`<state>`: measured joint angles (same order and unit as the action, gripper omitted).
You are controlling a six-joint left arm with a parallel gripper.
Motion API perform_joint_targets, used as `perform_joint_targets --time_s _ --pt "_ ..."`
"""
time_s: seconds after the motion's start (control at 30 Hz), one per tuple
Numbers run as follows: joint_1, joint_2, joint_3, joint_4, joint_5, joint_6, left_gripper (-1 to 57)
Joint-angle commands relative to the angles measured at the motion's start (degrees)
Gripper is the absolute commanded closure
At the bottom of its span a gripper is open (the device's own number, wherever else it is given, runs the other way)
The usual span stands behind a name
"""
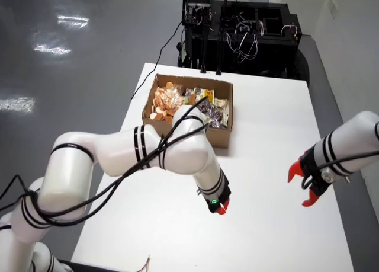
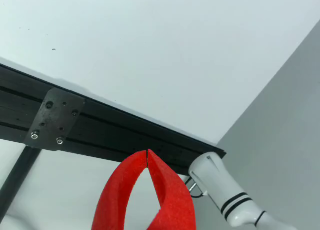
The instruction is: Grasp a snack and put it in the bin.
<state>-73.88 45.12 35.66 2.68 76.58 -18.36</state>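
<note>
Overhead view: pincer (image 1: 221, 208) closed, empty, over table (image 1: 266, 165).

White glossy arm (image 1: 118, 156) w/ black joint bands, black cables, green LED, red-fingered gripper (image 1: 221, 209)

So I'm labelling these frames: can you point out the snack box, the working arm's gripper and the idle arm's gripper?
snack box (image 1: 220, 136): view from above, bare front cardboard wall.
working gripper (image 1: 221, 208): view from above, red tip of the shut jaws over the table.
idle gripper (image 1: 304, 185): view from above, between its spread red tips.
</note>
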Motion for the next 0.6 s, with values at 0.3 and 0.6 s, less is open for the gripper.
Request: perform_joint_targets --time_s 0.3,0.6 --pt "1.4 0.0 -0.2 0.2 -0.2 -1.3 56.9" --pt "2.6 0.0 -0.2 0.2 -0.3 -1.9 56.9"
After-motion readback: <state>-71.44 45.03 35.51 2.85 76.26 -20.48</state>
